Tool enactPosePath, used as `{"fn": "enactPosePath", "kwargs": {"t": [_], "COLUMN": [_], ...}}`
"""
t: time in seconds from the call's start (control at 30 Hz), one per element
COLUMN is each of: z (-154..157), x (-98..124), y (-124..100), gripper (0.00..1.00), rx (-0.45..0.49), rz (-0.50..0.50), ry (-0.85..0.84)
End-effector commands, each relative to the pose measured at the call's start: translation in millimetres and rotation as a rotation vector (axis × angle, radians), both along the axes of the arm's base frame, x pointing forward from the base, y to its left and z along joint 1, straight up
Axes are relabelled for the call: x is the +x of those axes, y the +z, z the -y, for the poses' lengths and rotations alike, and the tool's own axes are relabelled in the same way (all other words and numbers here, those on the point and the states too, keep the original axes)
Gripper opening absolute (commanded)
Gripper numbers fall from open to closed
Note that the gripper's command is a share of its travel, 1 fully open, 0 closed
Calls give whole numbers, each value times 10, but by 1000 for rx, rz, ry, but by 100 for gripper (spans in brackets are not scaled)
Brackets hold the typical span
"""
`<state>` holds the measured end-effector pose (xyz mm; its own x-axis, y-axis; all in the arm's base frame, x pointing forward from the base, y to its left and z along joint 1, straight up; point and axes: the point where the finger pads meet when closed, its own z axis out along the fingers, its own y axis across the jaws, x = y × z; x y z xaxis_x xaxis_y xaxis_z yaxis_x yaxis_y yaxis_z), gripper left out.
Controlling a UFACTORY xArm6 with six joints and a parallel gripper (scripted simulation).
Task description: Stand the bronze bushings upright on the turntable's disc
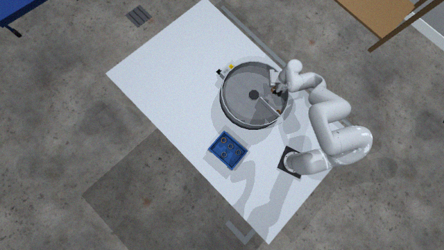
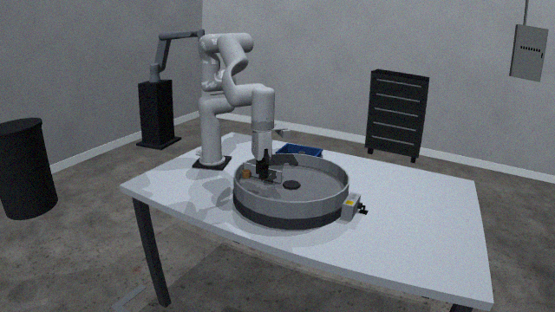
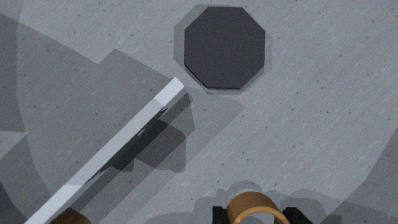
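While the blue crate holds four rings, seemingly grey-rimmed, my claw grips a bronze bushing over the disc.

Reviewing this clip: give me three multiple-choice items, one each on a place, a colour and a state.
1. The claw is over: A the crate; B the disc; C the hub.
2. The crate is: A red; B blue; C green.
3. The claw is: A open; B shut on nothing; C shut on a bronze bushing.

Key: B, the claw hangs over the disc, off the hub. B, the crate has blue walls. C, a bronze bushing sits between its fingers.
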<state>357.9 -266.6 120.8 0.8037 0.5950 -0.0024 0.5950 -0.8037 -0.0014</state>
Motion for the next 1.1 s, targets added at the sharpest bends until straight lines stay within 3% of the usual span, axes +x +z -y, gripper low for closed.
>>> {"fn": "enactPosePath", "kwargs": {"t": [0.0,0.5,1.07], "z": [8,8,9], "x": [11,11,11], "y": [14,-17,-243], "gripper": [0,0,0], "rx": [-3,-3,-3], "rz": [3,3,3], "ry": [0,0,0]}}
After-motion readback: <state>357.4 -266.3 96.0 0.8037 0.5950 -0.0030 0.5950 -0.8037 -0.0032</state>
